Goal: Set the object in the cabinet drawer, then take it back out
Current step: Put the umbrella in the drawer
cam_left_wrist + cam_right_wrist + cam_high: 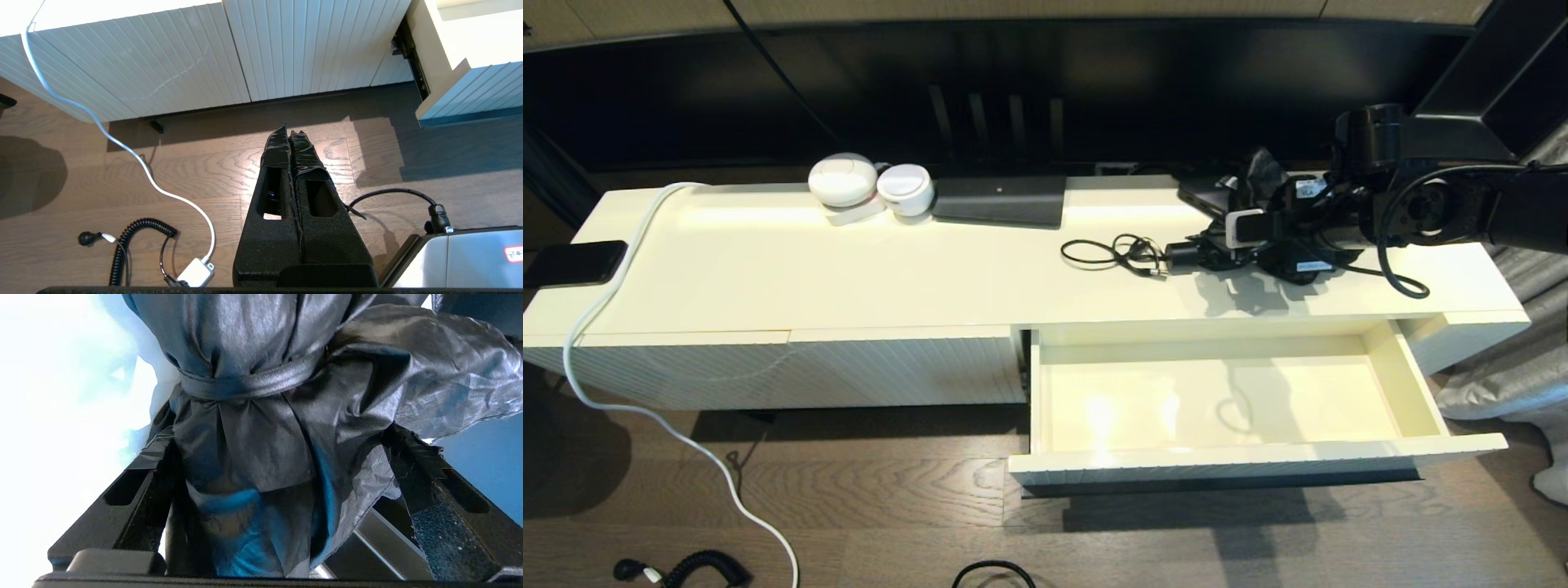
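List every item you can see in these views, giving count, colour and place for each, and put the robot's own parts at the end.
cabinet: one, white, across the scene on a wooden floor
cabinet drawer: one, white, pulled open at right, nothing inside
round devices: two, white, cabinet top, back left
flat box: one, black, beside the round devices
looped cable: one, black, cabinet top, middle
fabric bundle: one, black, tied, over the cabinet top at right
flat object: one, black, cabinet's left end
white cable: one, from cabinet top to floor
coiled cord: one, black, floor
right gripper: black, fingers open either side of the bundle
left gripper: black, fingers shut, above the floor
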You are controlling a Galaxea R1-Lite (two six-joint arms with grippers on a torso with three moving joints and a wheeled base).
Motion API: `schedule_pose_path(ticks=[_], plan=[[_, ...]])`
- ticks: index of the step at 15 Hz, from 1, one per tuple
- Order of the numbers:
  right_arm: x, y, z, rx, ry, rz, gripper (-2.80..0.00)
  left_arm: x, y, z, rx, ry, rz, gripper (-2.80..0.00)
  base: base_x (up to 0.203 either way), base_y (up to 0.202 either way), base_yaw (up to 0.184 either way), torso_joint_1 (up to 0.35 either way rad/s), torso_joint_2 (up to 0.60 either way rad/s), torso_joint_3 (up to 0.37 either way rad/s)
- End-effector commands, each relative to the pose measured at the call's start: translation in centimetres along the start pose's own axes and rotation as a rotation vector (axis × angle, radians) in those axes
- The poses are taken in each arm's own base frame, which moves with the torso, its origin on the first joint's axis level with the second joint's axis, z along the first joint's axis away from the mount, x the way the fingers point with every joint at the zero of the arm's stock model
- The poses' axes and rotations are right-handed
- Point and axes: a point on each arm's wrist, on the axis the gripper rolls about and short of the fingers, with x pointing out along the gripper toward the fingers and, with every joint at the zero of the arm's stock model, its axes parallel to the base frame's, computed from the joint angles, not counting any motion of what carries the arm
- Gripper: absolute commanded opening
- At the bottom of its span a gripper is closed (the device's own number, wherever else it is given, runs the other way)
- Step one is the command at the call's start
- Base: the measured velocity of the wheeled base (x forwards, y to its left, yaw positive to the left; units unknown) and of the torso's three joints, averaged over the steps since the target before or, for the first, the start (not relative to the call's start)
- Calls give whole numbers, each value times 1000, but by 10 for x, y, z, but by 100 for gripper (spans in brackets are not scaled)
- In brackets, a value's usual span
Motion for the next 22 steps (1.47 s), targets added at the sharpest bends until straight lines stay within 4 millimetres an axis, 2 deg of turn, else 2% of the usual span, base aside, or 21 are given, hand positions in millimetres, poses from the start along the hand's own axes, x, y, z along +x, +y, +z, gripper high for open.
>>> schedule_pose_path(ticks=[1, 2, 11, 16, 19, 21, 22], plan=[[1, 1, 0, -10, 2, 6, -130, 0, 0, 0, 1, 0, 0, -280, 0, 0, 0, 0, 0, 0], [1, 2, 0, -11, 1, 8, -280, 0, 0, 0, 1, -2, -1, -280, 0, 0, 0, 0, 0, 0], [1, 4, 0, -4, 4, 21, -280, 0, 0, 0, 1, 0, -1, -280, 0, 0, 0, 0, 0, 0], [-22, -4, -3, 11, 12, 30, -280, 0, 0, 0, 1, 0, -1, -280, 0, 0, 0, 0, 0, 0], [-55, -11, -8, 43, 9, 40, -280, 0, 0, 0, 1, 0, -2, -280, 0, 0, 0, 0, 0, 0], [-61, -9, -9, 49, 10, 57, -280, 0, 0, 0, 1, 0, -1, -280, 0, 0, 0, 0, 0, 0], [-71, -8, -10, 53, 10, 70, -280, 0, 0, 0, 1, -1, 1, -280, 0, 0, 0, 0, 0, 0]])
